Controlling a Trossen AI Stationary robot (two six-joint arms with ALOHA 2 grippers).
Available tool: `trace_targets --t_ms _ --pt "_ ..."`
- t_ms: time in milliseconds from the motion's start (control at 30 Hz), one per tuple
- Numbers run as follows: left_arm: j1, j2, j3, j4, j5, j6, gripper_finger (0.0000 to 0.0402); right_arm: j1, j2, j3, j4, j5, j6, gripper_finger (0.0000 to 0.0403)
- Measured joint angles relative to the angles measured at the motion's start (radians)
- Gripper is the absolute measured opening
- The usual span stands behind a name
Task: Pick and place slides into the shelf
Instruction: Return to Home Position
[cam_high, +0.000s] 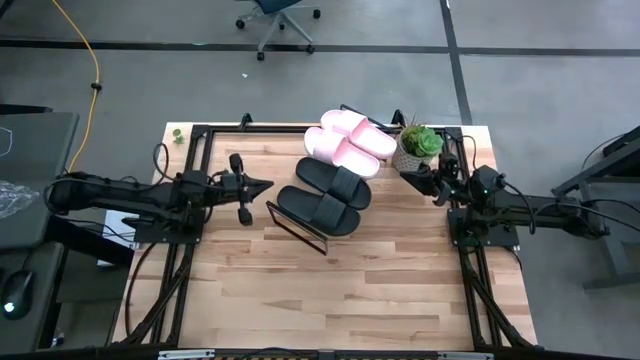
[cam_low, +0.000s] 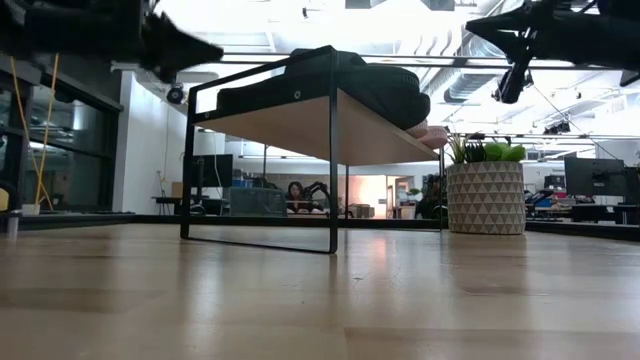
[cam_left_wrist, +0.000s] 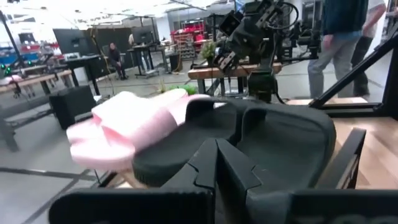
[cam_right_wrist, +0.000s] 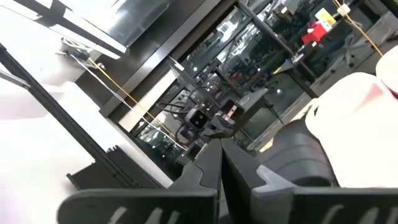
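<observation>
All four slides lie on the shelf (cam_high: 296, 230): the two pink slides (cam_high: 350, 140) side by side at its far end, the two black slides (cam_high: 333, 180) at its near end, the nearest one (cam_high: 320, 208) close to the frame's end bar. Both arms hover above the bench (cam_high: 300, 300) with nothing held. The wrist views show the left jaws pressed together and the right jaws pressed together too. The likeliest trouble is a clipped shelf. The left arm (cam_high: 150, 192) has its tip just beside the black slides and near the frame's corner, so a pull-back that dips or swings sideways could catch the thin metal bar or a sandal's edge. Since the board (cam_low: 300, 125) is light on its frame, even a small knock could probably shift it and send a slide slipping off the side. In the low view the black slides bulge past the board's edge, which suggests they have little margin. The right arm (cam_high: 520, 205) has its tip just beside the plant pot (cam_high: 410, 158), between the pot and the shelf. A careless turn there could tip the pot or push it into the pink slides. Lifting each arm clear before it draws away seems the safer course.
</observation>
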Motion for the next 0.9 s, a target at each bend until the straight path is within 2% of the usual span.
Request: trace_targets --t_ms 200,500,667,900 --pt "0.000 0.000 -0.112 0.134 0.000 -0.038 0.0000 0.000 0.000 0.000 -0.013 -0.017 0.037 0.0000" --pt "-0.083 -0.044 -0.190 0.137 -0.039 -0.044 0.0000 0.000 0.000 0.000 -0.032 -0.026 0.066 0.0000" --pt "-0.129 -0.133 -0.198 0.036 -0.122 -0.029 0.0000 0.000 0.000 0.000 -0.033 -0.026 0.066 0.0000" --pt "-0.129 -0.304 -0.198 -0.113 -0.123 0.035 0.0000 0.000 0.000 0.001 -0.047 -0.026 0.066 0.0000"
